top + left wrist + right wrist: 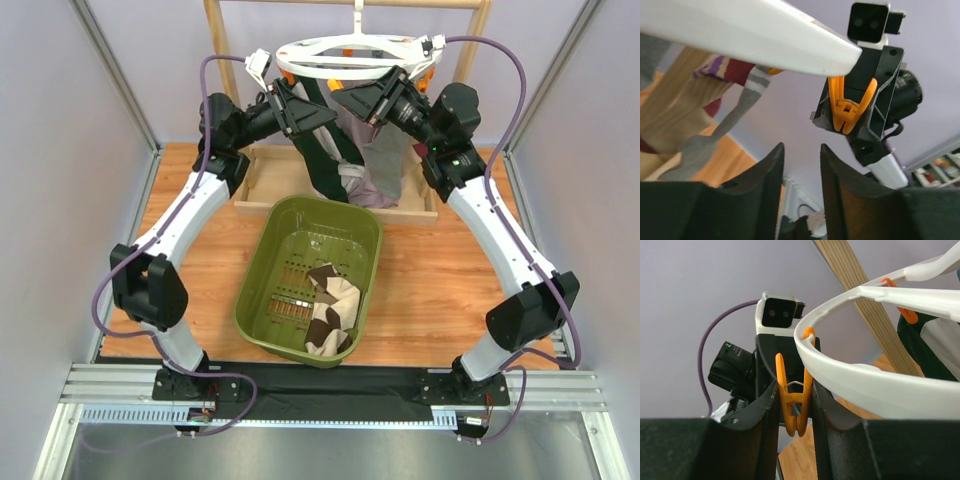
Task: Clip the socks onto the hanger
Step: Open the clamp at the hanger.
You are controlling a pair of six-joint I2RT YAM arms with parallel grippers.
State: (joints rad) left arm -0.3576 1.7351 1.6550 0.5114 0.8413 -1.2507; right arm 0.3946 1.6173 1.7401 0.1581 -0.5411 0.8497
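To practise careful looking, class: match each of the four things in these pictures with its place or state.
Things:
1 right pincer
2 left pincer
3 brown-and-cream sock
4 dark green sock

States:
a hanging from the hanger
b lying in the basket
c open, empty
d shut on an orange clip

Pairs: 1-d; 2-c; 3-b; 4-a

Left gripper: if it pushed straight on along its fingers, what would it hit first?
Probably the orange clip pinched by the right gripper, just right of its line; the hanger passes above. Depth unclear.
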